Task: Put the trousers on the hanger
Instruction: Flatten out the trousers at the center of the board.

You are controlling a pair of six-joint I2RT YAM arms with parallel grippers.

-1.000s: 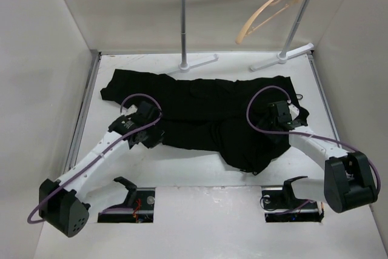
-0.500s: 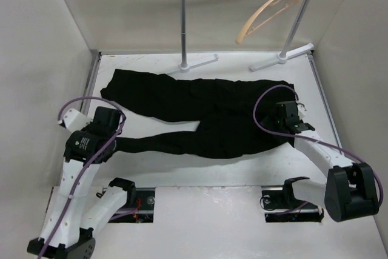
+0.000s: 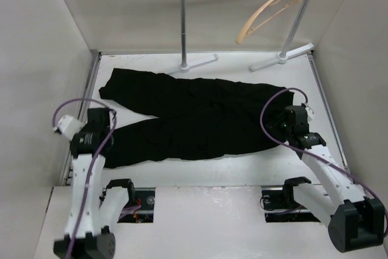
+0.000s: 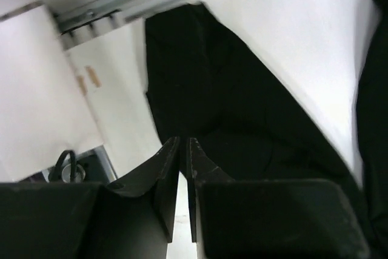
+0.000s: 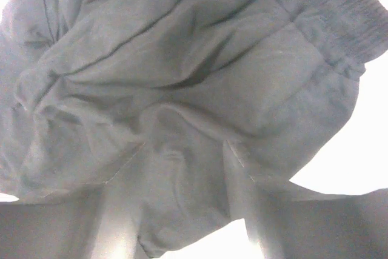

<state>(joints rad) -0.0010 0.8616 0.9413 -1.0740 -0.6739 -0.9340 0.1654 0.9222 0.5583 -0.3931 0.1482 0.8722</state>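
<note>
The black trousers (image 3: 200,119) lie spread across the table, legs to the left and waist to the right. My left gripper (image 3: 103,144) is at the end of the near leg; in the left wrist view it (image 4: 183,141) is nearly shut with no cloth pinched at the tips. My right gripper (image 3: 284,127) is at the waist end; in the right wrist view it (image 5: 182,156) has its fingers apart above the cloth, holding nothing. The tan wooden hanger (image 3: 267,13) hangs on the rail at the back right.
The white rail stand (image 3: 184,22) has feet on the table's far edge (image 3: 282,57). Walls close in the left and right sides. A metal track (image 3: 82,119) runs along the left edge. Two recessed docks (image 3: 130,198) (image 3: 291,198) sit at the near edge.
My left arm swung left and toward the near edge, pulling the near leg out straight. My right gripper moved up. The bunched trousers now lie stretched flat.
</note>
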